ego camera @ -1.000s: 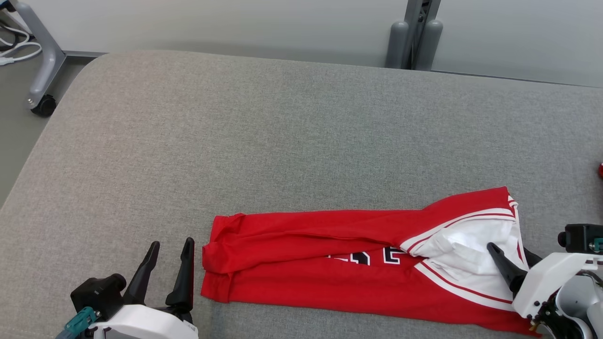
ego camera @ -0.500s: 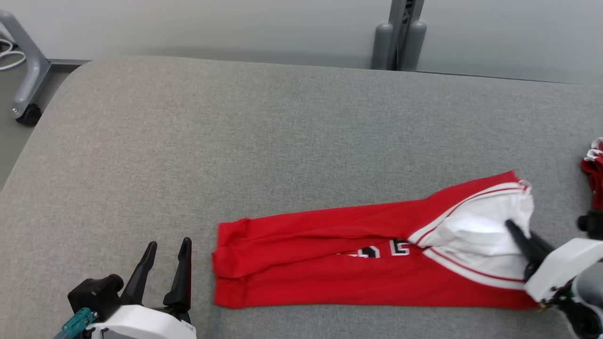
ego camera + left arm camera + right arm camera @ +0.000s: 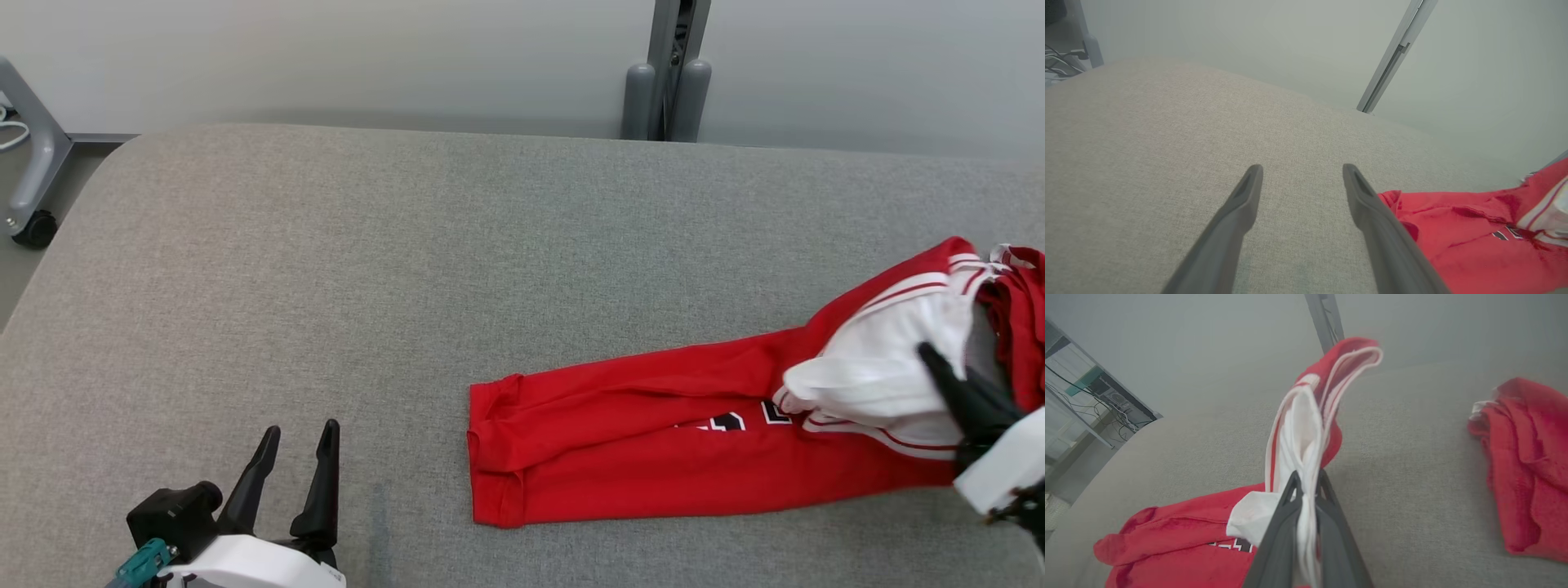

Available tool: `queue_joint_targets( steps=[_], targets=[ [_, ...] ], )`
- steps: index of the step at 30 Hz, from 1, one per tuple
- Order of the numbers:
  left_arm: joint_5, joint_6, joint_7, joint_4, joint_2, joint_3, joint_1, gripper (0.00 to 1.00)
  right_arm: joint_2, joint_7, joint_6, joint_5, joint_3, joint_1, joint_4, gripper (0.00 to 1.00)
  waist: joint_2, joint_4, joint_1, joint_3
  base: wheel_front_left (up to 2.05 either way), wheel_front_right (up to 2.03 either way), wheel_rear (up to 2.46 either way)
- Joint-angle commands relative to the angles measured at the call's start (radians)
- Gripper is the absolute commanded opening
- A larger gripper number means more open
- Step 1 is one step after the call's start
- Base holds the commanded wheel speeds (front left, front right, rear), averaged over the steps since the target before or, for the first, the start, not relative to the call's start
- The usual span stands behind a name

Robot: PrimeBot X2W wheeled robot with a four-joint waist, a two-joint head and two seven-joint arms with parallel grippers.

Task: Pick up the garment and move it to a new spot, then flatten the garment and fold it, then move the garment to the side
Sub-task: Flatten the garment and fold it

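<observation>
Tightly, right pincer (image 3: 1307,476) clamps garment (image 3: 653,441); left pincer (image 3: 301,428) gapes.

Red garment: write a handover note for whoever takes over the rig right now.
Right gripper: shut on the red garment's white-trimmed end, lifted off the grey table.
Left gripper: open, empty, apart from the garment.
Done: garment folded into a long strip; its other end lies on the table.
Left: likely carry it aside, near the second red cloth, and release.
</observation>
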Motion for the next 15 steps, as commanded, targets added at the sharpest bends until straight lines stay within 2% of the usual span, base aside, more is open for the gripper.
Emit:
queue_joint_targets(
  steps=[1, 9, 15],
  targets=[
    [-0.005, -0.001, 0.002, 0.002, 0.002, 0.001, 0.002, 1.00, 0.006, 0.013, 0.000, -0.001, 0.006, 0.006, -0.028, 0.00, 0.0000, 0.002, 0.0000, -0.002, 0.00, 0.00, 0.00],
    [-0.005, -0.005, 0.005, 0.002, 0.006, -0.008, -0.003, 1.00, 0.083, 0.137, 0.000, -0.039, 0.147, -0.011, -0.229, 0.00, 0.0000, 0.030, 0.0000, -0.011, 0.00, 0.00, 0.00],
    [-0.006, -0.006, 0.004, 0.006, 0.001, -0.013, -0.011, 1.00, 0.173, 0.195, 0.000, -0.054, 0.287, -0.093, -0.240, 0.00, 0.0000, 0.055, 0.0000, -0.009, 0.00, 0.00, 0.00]
  ],
)
